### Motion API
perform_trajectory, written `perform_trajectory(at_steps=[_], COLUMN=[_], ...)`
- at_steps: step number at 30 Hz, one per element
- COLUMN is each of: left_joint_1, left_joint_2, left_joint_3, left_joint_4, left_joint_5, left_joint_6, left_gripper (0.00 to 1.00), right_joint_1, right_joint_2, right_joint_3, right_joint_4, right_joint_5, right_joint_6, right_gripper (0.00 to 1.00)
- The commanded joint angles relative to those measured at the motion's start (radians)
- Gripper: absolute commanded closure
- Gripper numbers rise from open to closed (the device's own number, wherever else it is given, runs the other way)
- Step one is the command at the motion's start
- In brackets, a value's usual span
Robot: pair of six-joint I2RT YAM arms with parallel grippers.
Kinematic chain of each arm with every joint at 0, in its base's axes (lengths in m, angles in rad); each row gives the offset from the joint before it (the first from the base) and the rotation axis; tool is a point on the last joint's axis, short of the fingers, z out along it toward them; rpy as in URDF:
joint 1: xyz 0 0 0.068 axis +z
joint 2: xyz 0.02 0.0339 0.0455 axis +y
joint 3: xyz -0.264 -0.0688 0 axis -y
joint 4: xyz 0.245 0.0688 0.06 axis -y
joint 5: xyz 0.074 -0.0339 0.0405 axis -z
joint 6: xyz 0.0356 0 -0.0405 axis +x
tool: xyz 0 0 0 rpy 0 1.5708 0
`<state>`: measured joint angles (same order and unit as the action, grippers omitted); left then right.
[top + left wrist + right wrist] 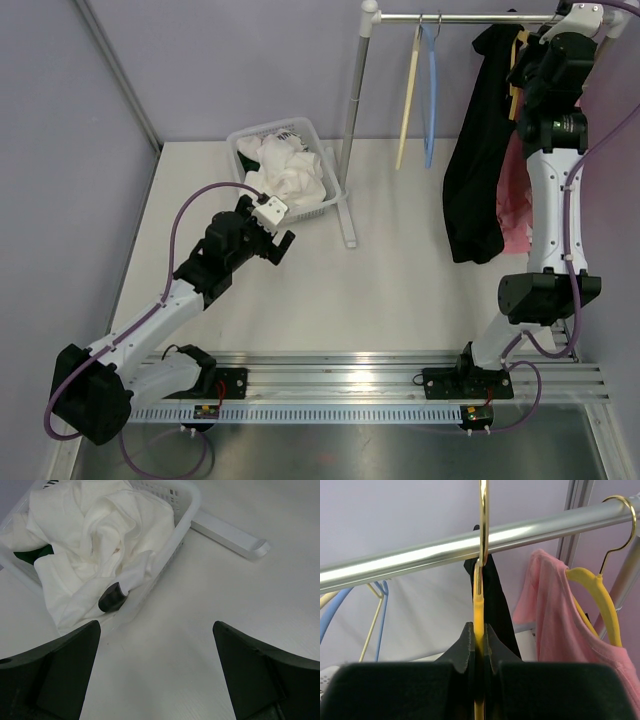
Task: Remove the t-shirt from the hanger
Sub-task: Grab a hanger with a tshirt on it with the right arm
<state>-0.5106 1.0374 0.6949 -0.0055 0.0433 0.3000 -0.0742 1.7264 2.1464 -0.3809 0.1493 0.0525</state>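
Currently: my right tool [479, 636] pinches the yellow gold-hooked hanger [478, 607] on the silver metal rail [420, 555], black fabric t-shirt [475, 190] hanging from it; my left tool [155, 630] spread near the white plastic basket [192, 500].

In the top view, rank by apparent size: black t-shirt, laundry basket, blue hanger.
1. black t-shirt
2. laundry basket
3. blue hanger
Shirt and basket look close; camera distance makes that pair unsure.
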Motion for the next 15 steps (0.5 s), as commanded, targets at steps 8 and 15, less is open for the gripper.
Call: perform_trajectory(at_steps=[8, 15], left_joint_1=[-0.005, -0.005], left_joint_2=[-0.005, -0.002], left_joint_3=[0.008, 0.008], left_joint_4=[0.055, 0.053], left_joint_5=[-0.010, -0.010], left_joint_6=[0.014, 0.014], left_gripper=[0.01, 0.01], right_joint_1=[0.005, 0.005], right_joint_2=[-0.123, -0.215], right_joint_3=[-0.075, -0.151], right_joint_4=[0.108, 0.114], right_joint_5=[-0.008, 0.009], right_joint_6=[0.027, 0.067], right_gripper=[1.00, 1.00])
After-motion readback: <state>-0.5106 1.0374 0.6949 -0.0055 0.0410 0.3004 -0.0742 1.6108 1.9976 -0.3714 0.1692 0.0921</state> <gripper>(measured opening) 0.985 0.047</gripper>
